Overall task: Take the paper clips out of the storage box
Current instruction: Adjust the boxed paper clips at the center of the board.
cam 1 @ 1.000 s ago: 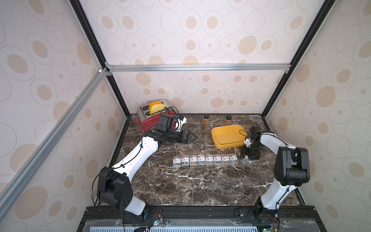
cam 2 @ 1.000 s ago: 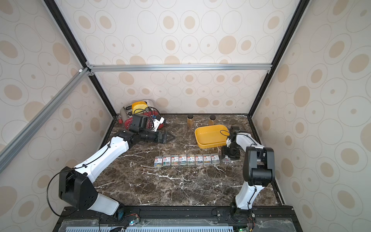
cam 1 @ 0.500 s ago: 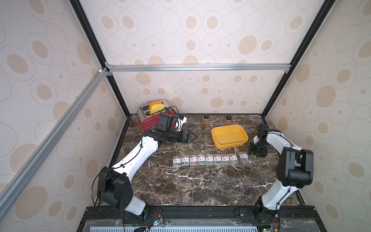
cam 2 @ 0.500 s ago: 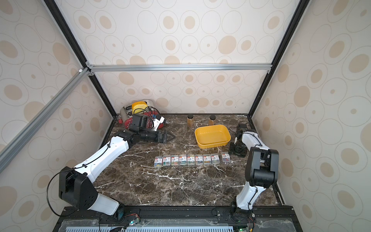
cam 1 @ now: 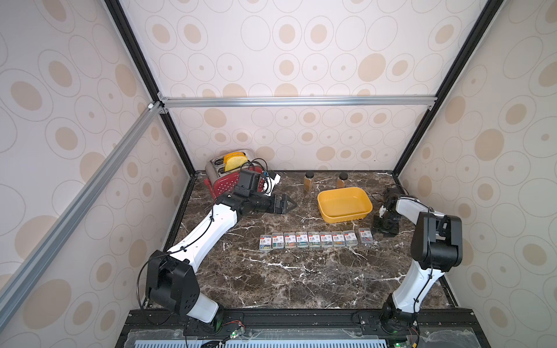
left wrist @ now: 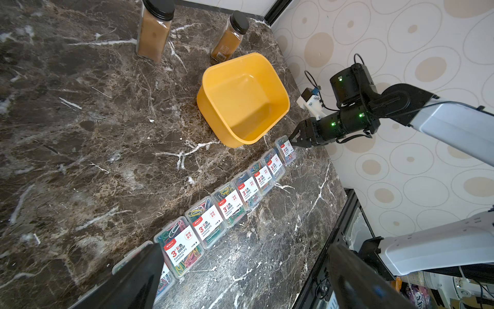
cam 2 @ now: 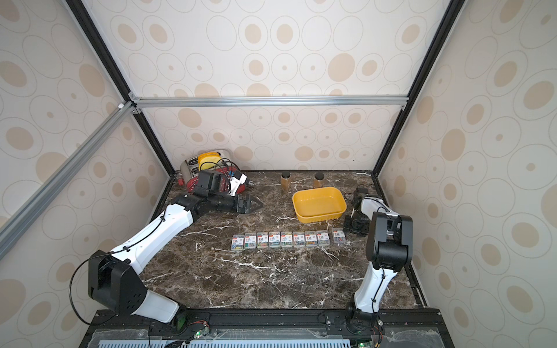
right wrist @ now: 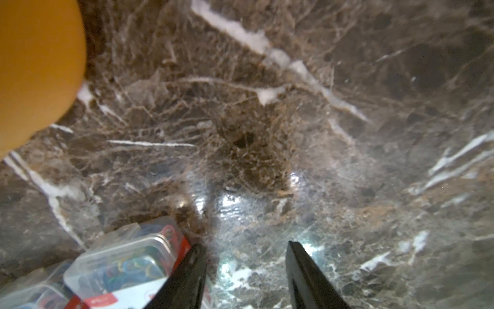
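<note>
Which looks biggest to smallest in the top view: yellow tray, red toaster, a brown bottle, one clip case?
Largest: yellow tray and red toaster, similar; toaster partly hidden, so unranked.
Smallest: brown bottle and clip case, nearly alike, so unranked.

"PAPER CLIPS" on clip cases (left wrist: 179,247)

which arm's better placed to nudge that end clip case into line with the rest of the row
Right. The right gripper sits beside the end case, nothing between its jaws; the left gripper hovers far off by the toaster.
</note>
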Controlling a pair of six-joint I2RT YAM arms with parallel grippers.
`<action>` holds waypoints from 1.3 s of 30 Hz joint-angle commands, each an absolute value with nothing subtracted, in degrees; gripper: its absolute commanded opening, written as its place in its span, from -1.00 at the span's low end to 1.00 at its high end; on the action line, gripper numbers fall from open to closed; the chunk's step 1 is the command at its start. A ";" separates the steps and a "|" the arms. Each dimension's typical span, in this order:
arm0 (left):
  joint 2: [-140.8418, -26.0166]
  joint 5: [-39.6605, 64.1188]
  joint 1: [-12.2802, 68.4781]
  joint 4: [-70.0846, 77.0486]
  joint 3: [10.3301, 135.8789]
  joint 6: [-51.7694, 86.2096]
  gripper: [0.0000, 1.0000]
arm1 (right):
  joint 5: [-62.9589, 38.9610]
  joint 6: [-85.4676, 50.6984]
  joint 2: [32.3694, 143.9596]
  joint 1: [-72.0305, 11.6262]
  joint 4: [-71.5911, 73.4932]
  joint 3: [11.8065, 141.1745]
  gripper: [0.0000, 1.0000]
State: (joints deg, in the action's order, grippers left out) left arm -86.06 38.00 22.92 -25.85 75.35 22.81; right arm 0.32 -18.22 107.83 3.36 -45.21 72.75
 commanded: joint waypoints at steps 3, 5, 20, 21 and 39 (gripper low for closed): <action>-86.03 38.23 22.58 -25.71 77.56 21.84 0.98 | -1.73 -18.85 107.17 3.17 -44.73 71.23 0.03; -86.28 38.32 22.56 -25.42 77.45 22.05 0.99 | -1.98 -18.94 106.96 3.01 -44.48 70.48 0.01; -86.22 38.08 22.56 -24.94 77.35 22.19 0.98 | -2.91 -19.01 106.04 1.05 -43.79 69.34 -0.02; -86.15 38.06 22.51 -24.96 77.30 22.15 0.98 | -2.81 -18.91 106.23 0.69 -43.77 69.60 -0.02; -85.96 35.36 22.44 -26.57 77.69 20.87 0.98 | 3.98 -19.05 100.29 0.03 -45.17 70.42 0.24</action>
State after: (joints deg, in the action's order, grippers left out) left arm -86.06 36.82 22.92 -25.82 75.35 22.63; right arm 1.89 -18.65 103.68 0.43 -43.70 69.69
